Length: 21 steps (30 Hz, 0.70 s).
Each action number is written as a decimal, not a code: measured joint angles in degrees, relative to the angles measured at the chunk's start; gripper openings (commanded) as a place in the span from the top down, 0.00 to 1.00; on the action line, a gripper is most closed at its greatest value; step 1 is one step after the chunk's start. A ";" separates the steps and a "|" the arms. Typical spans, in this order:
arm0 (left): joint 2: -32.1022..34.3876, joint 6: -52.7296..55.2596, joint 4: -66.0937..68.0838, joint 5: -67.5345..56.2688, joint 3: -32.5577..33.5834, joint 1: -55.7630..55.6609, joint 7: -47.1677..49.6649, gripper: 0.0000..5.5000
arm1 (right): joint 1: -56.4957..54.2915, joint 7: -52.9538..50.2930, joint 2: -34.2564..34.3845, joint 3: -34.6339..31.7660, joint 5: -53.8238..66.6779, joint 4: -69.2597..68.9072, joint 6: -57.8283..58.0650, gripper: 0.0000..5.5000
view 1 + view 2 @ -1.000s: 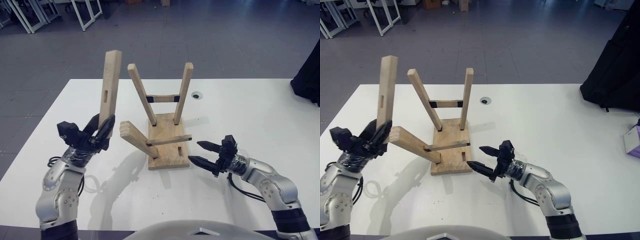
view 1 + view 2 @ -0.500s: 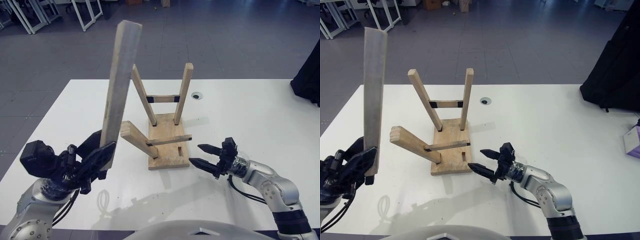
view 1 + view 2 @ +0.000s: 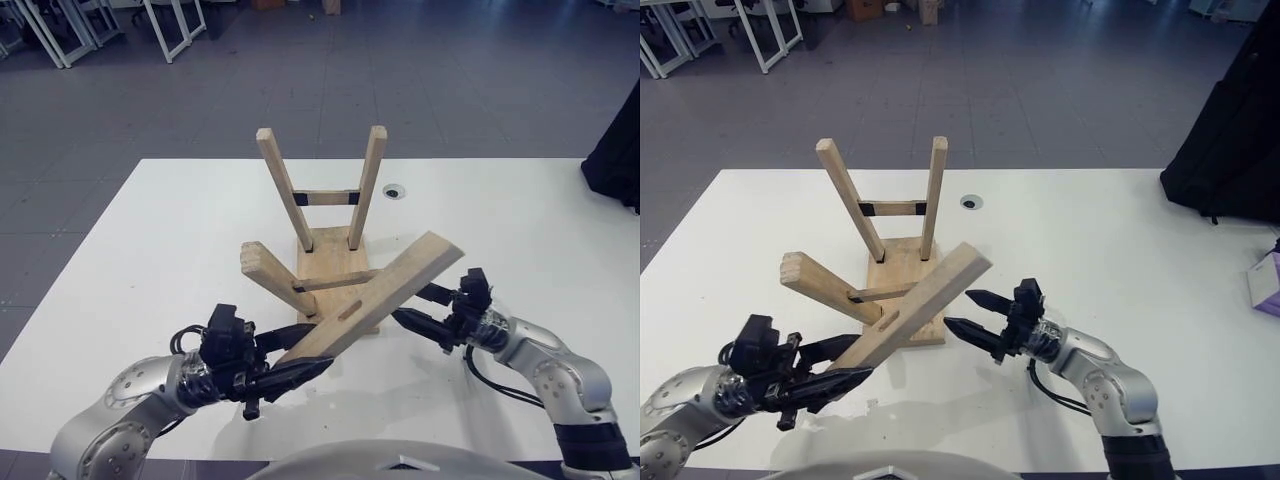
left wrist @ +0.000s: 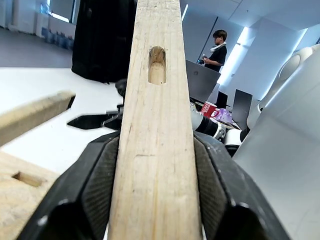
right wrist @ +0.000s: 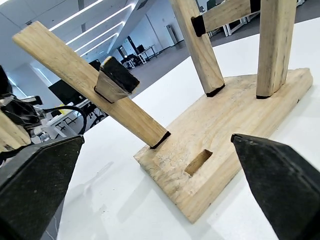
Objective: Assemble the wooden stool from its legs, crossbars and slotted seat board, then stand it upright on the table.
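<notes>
The seat board (image 3: pixel 330 265) lies flat on the white table (image 3: pixel 520 230). Two legs (image 3: pixel 366 186) stand in its far end, joined by a crossbar (image 3: pixel 325 197). A third leg (image 3: pixel 270 272) leans out to the left from the board with a crossbar (image 3: pixel 335 281) in it. An empty slot (image 5: pixel 198 162) shows near the board's front corner. My left gripper (image 3: pixel 295 365) is shut on a loose leg (image 3: pixel 385 292), which slants up to the right over the board's near end. Its mortise (image 4: pixel 157 65) faces the left wrist camera. My right gripper (image 3: pixel 410 303) is open just right of that leg.
A round cable hole (image 3: pixel 392 189) sits in the table behind the stool. A black bag (image 3: pixel 1230 130) stands at the far right edge, with a small purple box (image 3: pixel 1265 282) near it. The table's right half is bare.
The left arm has swung the loose leg down from upright at the left to a slant across the board's near end. The right gripper has barely moved.
</notes>
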 measured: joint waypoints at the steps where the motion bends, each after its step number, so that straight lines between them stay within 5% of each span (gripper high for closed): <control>1: 0.01 0.04 2.18 0.40 -0.91 -1.20 -0.87 0.63 | 0.39 1.17 -1.08 -0.89 1.62 -0.87 1.09 0.00; 8: 0.65 0.18 8.75 0.72 -1.46 -4.53 -4.57 0.63 | 2.11 2.49 -6.85 -5.68 18.88 -5.39 14.46 0.00; 15: 0.66 2.52 8.69 -1.89 -1.25 -5.96 -4.93 0.63 | -4.05 -11.92 -3.15 -8.97 39.64 -6.74 17.20 0.00; 21: 0.51 4.89 9.30 -3.87 -1.60 -7.99 -4.82 0.63 | -6.45 -16.63 -0.98 -6.28 41.94 -8.84 16.38 0.00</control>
